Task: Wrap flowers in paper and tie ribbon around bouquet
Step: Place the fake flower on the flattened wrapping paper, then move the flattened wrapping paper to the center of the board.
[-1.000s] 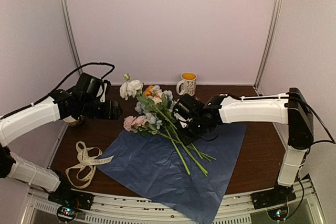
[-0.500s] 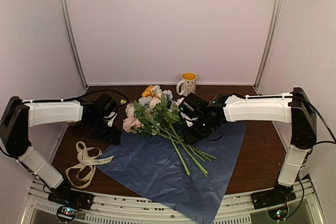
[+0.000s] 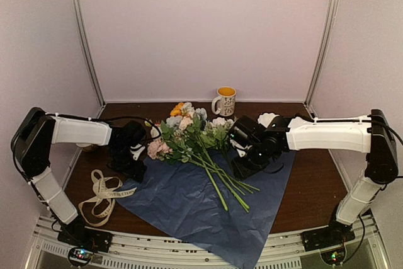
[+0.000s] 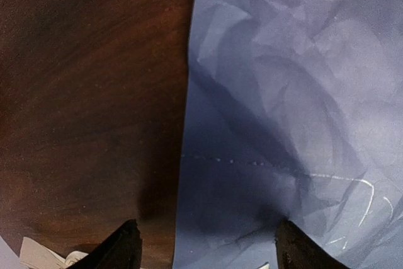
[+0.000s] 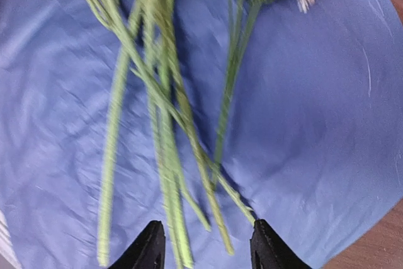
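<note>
The flowers [image 3: 189, 131] lie on the blue paper [image 3: 189, 212], blooms toward the back left, long green stems [image 5: 167, 124] running to the front right. My right gripper [image 3: 239, 169] hovers open just right of the stems. In the right wrist view its jaws [image 5: 204, 247] stand apart above the stem ends and hold nothing. My left gripper [image 3: 134, 162] is open and low over the paper's left edge [image 4: 186, 155], half over paper [image 4: 283, 92] and half over wood. The cream ribbon [image 3: 101, 196] lies looped on the table at the front left, apart from both grippers.
A white mug with a yellow inside [image 3: 225, 100] stands at the back by the wall. The dark wooden table [image 3: 308, 187] shows bare right of the paper. A pale rounded thing [image 3: 267, 119] lies behind the right arm. Walls close in on three sides.
The right gripper opened off the stems and drew back to the right. The left arm swung from the back left down to the paper's left edge. The flowers now rest together on the paper.
</note>
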### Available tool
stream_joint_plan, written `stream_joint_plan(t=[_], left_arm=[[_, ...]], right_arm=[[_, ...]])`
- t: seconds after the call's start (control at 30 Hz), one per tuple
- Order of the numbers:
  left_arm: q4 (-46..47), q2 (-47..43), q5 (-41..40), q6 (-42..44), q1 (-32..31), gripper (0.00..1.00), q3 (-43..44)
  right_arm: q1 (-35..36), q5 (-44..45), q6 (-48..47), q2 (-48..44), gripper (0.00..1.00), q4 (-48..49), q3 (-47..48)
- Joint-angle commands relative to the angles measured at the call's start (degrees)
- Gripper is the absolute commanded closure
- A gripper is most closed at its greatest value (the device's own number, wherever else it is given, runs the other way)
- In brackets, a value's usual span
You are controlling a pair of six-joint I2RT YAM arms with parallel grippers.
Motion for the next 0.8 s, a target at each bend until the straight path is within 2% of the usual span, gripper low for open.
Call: stream_joint_plan(t=[0.0, 0.13, 0.27, 0.4, 0.47, 0.6, 0.77], left_arm=[[-0.2, 5.05, -4.04, 0.98, -0.2, 0.23, -1.52], [-0.56, 10.32, -6.99, 2.35, -0.21, 0.24, 2.17], [-3.64, 14.65, -12.29, 3.32, 0.25, 0.24, 9.95], [-6.19, 18.91, -14.8, 4.91, 1.4, 0.26, 16.55], [-6.04, 17.51, -16.41, 4.5, 1.47, 0.26, 17.07], [-3.22, 8.55, -12.56, 4.93, 1.46, 0.27, 13.58], [-2.78, -2.26, -4.37, 1.82, 1.42, 0.26, 6.77]], right_arm=[[-1.8, 3.82, 1.97, -5.02, 0.5, -2.03, -6.61], [-5.76, 2.69, 3.35, -8.14, 0.49, 0.13, -13.63], [-9.71, 1.49, 3.99, -10.37, 0.46, 2.9, -18.21], [-15.26, 1.39, 2.82, -12.0, 0.39, 4.55, -20.47], [-21.02, 1.22, 2.65, -13.38, 0.37, 5.97, -21.55], [-30.04, -8.09, 4.12, -16.01, 0.36, 12.2, -25.39], [-33.62, -10.55, 4.61, -14.23, 0.35, 15.12, -28.16]])
